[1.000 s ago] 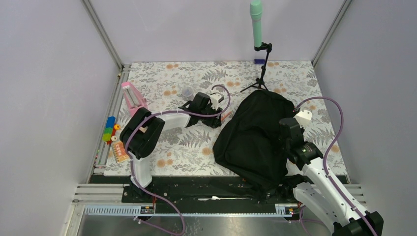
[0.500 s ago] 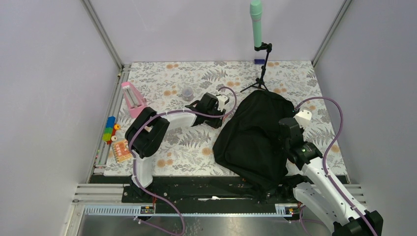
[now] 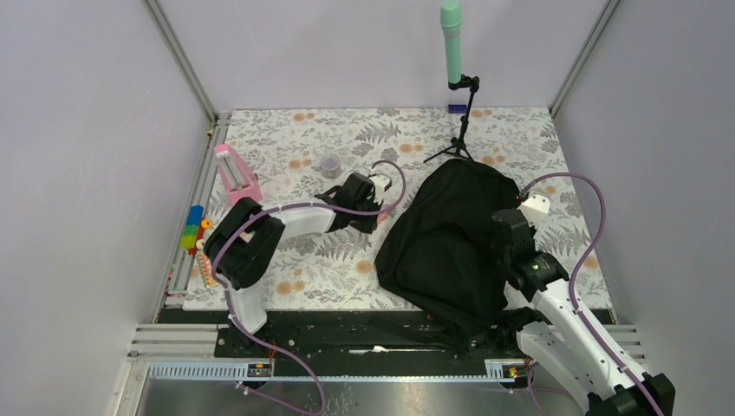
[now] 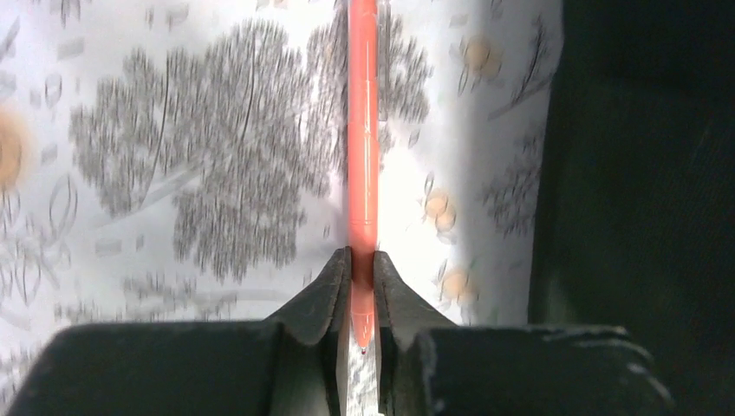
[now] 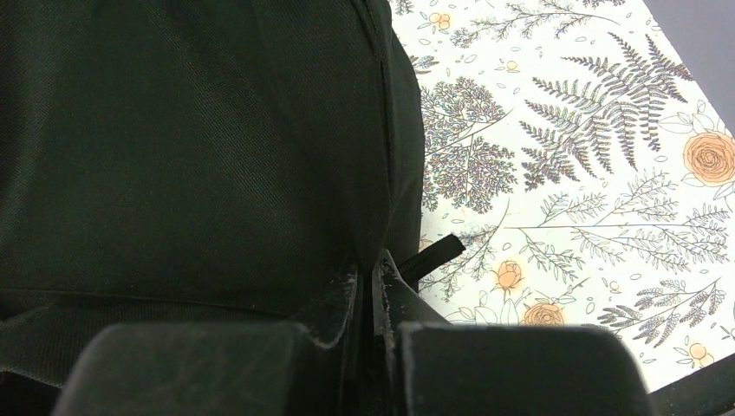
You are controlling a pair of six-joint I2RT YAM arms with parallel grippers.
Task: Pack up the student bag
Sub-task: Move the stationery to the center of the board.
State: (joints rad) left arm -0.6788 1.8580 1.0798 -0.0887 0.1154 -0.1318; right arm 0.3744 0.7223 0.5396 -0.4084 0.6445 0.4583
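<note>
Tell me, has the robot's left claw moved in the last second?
Yes. The left gripper first reached right, toward the black bag, then drew back left, away from it. It now pinches an orange pen.

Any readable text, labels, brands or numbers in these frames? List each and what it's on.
No text can be read.
The orange card at the table's left edge: pale marks, too small to read.
The orange pen: no print shows.
The student bag: no logo or label shows.

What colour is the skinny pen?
Orange-red. The pen shows best in the left wrist view.
</note>
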